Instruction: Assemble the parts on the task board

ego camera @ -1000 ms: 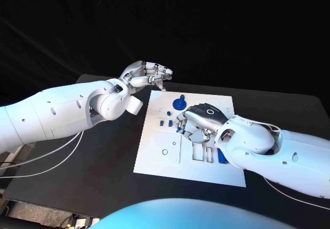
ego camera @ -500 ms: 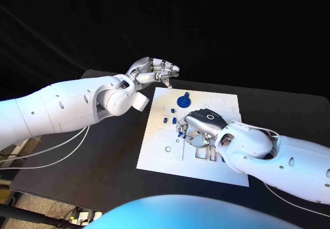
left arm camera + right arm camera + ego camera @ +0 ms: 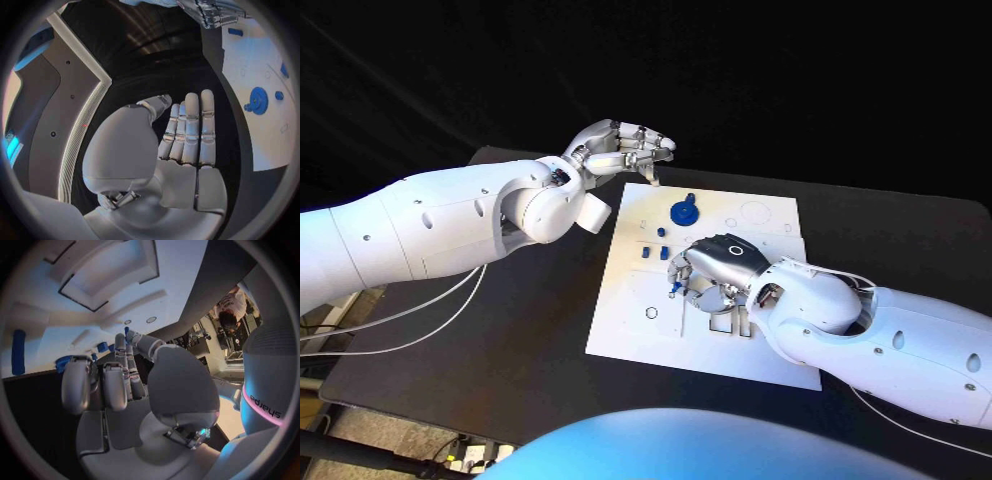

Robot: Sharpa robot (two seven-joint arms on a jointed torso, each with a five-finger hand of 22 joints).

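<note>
Lying flat on the black surface (image 3: 473,330), the board (image 3: 639,325) is a white rectangular plate with shallow cut-out recesses and small round holes. A blue gear (image 3: 684,213) with a toothed rim sits just beyond the right hand's fingers (image 3: 678,272), and small blue pegs (image 3: 655,252) stand beside them. The right hand (image 3: 718,265), smooth silver metal, hangs over the board's middle, fingers curled downward; I cannot tell whether they hold anything. The left hand (image 3: 620,148) hovers off the board's far corner, fingers curled in on nothing. Its wrist view shows the fingers (image 3: 187,130) lying side by side. The right wrist view shows a long blue bar (image 3: 18,352).
</note>
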